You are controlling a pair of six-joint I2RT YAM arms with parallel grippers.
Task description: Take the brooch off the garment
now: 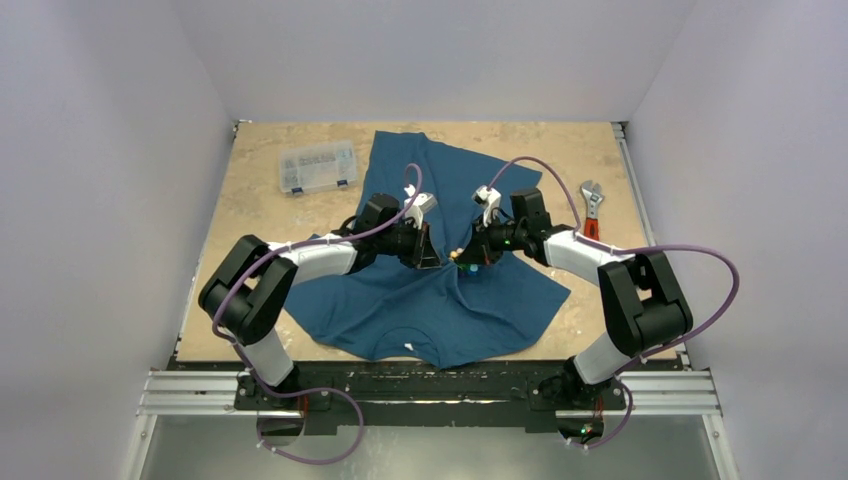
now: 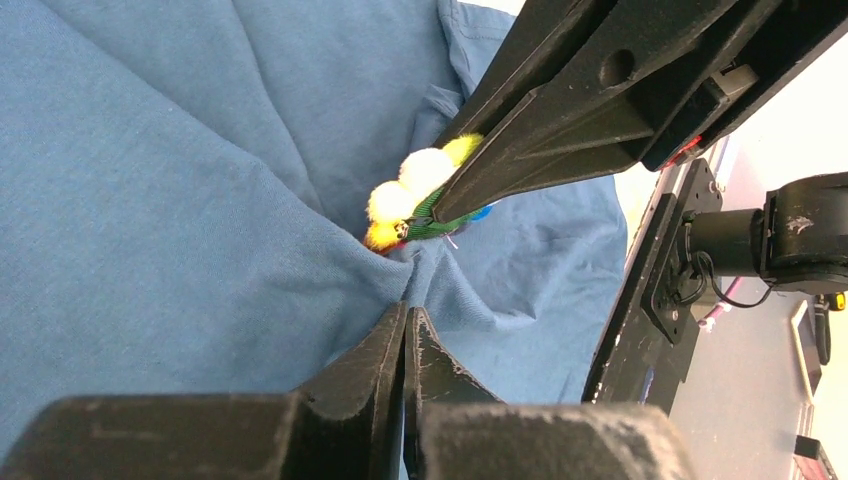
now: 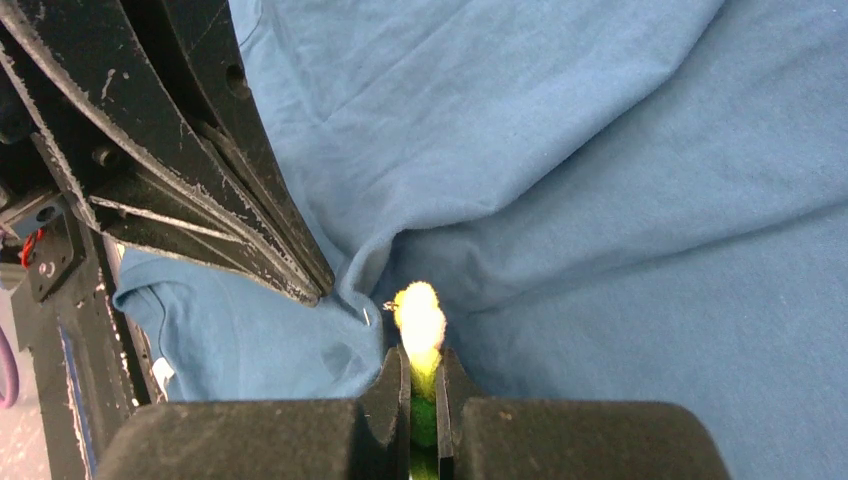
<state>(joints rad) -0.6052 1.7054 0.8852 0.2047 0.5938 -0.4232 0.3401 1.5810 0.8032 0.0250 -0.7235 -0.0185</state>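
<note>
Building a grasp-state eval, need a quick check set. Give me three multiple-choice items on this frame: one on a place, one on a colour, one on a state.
1. Where does the wrench lie?
A) on the garment
B) on the table, right of the garment
C) on the floor

2. In the right wrist view, what colour is the part of the brooch sticking out past the right claw?
A) black
B) brown
C) pale yellow

3. What is the state of the left claw?
A) open above the garment
B) shut on a pinch of the garment
C) shut on the wrench

Key:
1 B, the top view shows it on bare table beyond the garment's right edge.
2 C, a pale yellow tuft pokes out between the closed fingers.
3 B, the left wrist view shows fabric gathered where its fingers meet.
</note>
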